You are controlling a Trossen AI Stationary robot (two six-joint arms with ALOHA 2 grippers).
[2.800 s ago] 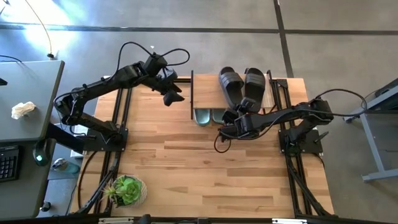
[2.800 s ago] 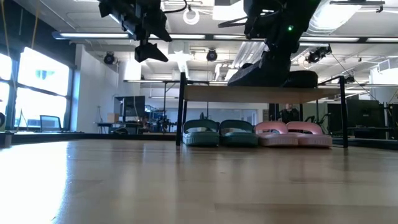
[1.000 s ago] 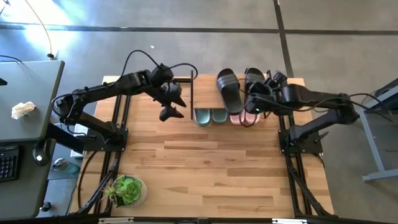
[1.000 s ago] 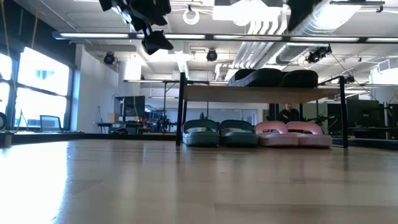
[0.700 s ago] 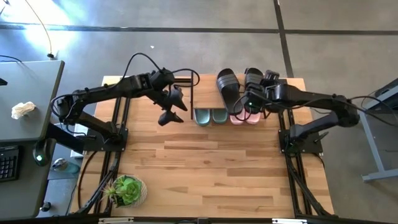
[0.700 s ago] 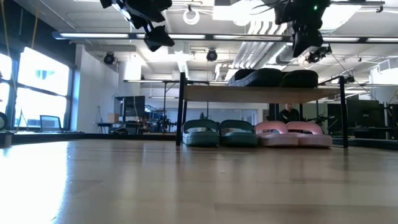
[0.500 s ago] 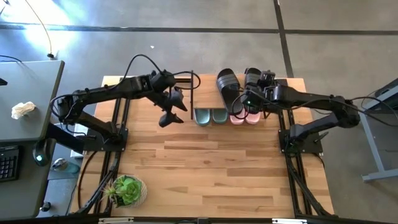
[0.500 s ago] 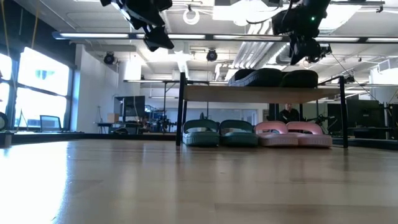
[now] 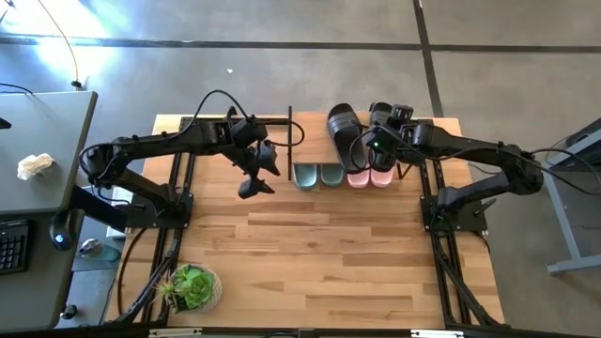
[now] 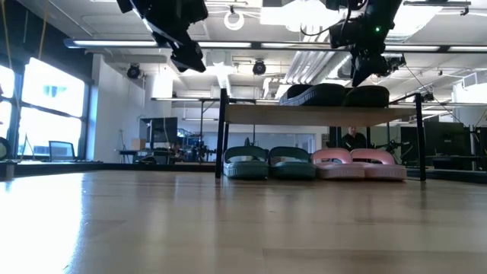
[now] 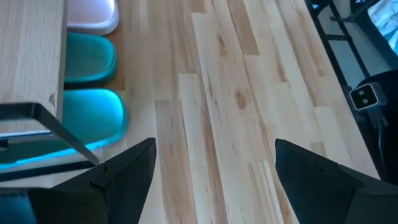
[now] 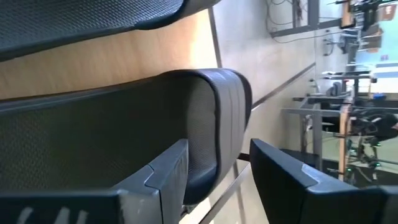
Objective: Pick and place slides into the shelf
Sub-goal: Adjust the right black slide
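Right gripper (image 9: 378, 139) poised over the black pair on the shelf (image 10: 319, 114), left gripper (image 9: 252, 184) hanging wide open out to the side.

From above, the right gripper sits right over the second black slide (image 9: 380, 119), hiding part of it, with the first black slide (image 9: 344, 130) just beside it. The right wrist view adds what the overhead cannot: the fingers (image 12: 163, 176) are parted with the slide's ribbed strap (image 12: 231, 115) between them, though whether they touch the rubber is hard to judge here. The level view puts this gripper (image 10: 364, 74) just above the black pair, with the sage-green pair (image 10: 268, 162) and pale pink pair (image 10: 358, 163) below the plank. The left wrist view shows its spread, empty fingers (image 11: 127, 167) over bare table (image 11: 249, 93), green heels (image 11: 93, 118) peeking past the shelf edge.
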